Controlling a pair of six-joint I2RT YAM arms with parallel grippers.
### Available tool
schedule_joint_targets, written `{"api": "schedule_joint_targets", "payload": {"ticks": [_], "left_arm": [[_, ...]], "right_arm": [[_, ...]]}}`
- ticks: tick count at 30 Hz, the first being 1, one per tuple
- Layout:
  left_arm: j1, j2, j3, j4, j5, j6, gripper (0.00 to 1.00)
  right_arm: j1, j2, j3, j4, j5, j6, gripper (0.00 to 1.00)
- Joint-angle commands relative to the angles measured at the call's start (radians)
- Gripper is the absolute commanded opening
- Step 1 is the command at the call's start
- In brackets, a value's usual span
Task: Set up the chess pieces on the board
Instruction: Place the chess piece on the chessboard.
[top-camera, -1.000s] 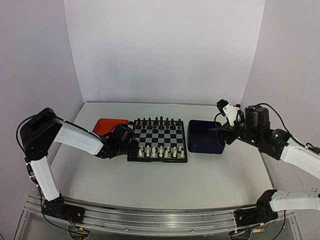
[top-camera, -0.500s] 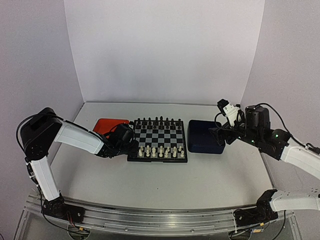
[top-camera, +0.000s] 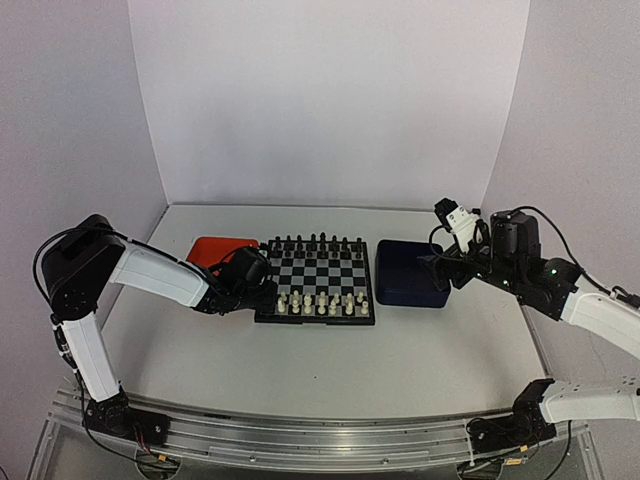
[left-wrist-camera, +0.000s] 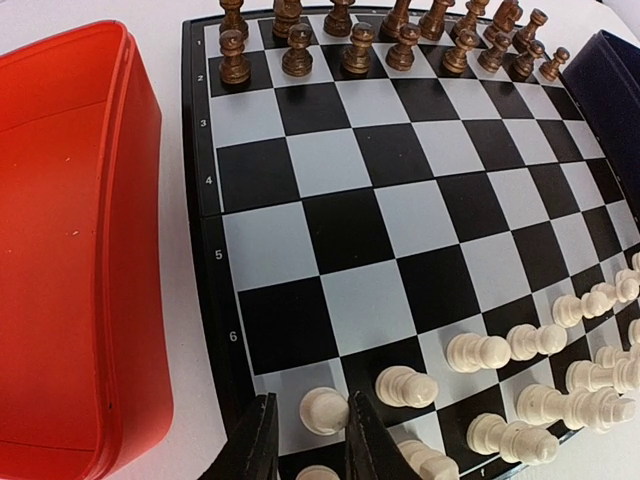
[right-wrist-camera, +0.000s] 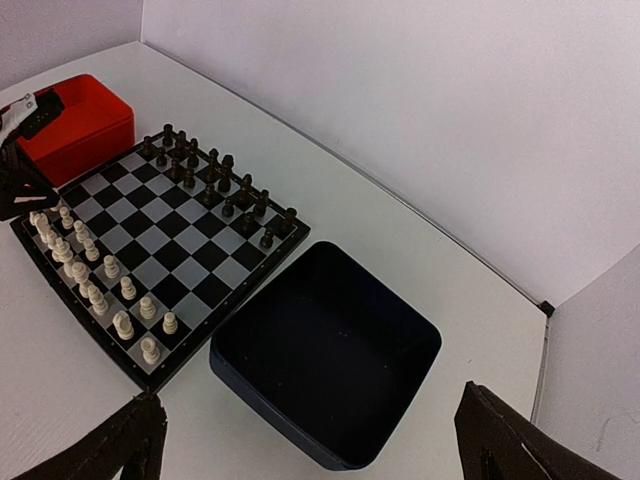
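The board (top-camera: 318, 272) lies mid-table, with the cream-white chess pieces (top-camera: 320, 302) along its near edge. In the left wrist view they (left-wrist-camera: 520, 345) fill the two nearest rows. My left gripper (top-camera: 268, 293) is low over the board's near-left corner. Its jaws (left-wrist-camera: 310, 402) stand narrowly apart on either side of an upright white pawn (left-wrist-camera: 323, 410). A gap shows at the left finger, and the right finger is at the pawn's edge. My right gripper (top-camera: 438, 267) hangs wide open above the blue tray, holding nothing.
Dark pieces (left-wrist-camera: 400, 40) line the board's far rows. An orange tray (top-camera: 212, 250) sits against the board's left side and a dark blue tray (right-wrist-camera: 330, 350) against its right side. White walls enclose the table at the back and sides.
The left jaws have parted slightly around the white pawn, which stays standing on its square. Neither arm has visibly shifted.
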Motion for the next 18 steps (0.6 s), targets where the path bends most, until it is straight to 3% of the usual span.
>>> {"api": "schedule_joint_targets", "payload": {"ticks": [1,18], "left_arm": [[-0.004,0.005,0.037,-0.014,-0.023,0.015,0.25],[-0.004,0.015,0.049,-0.035,-0.015,0.015,0.31]], "right_arm": [[0.000,-0.017,-0.005,0.006,0.013,-0.007,0.98],[0.001,-0.024,-0.005,0.006,0.013,-0.009,0.98]]}}
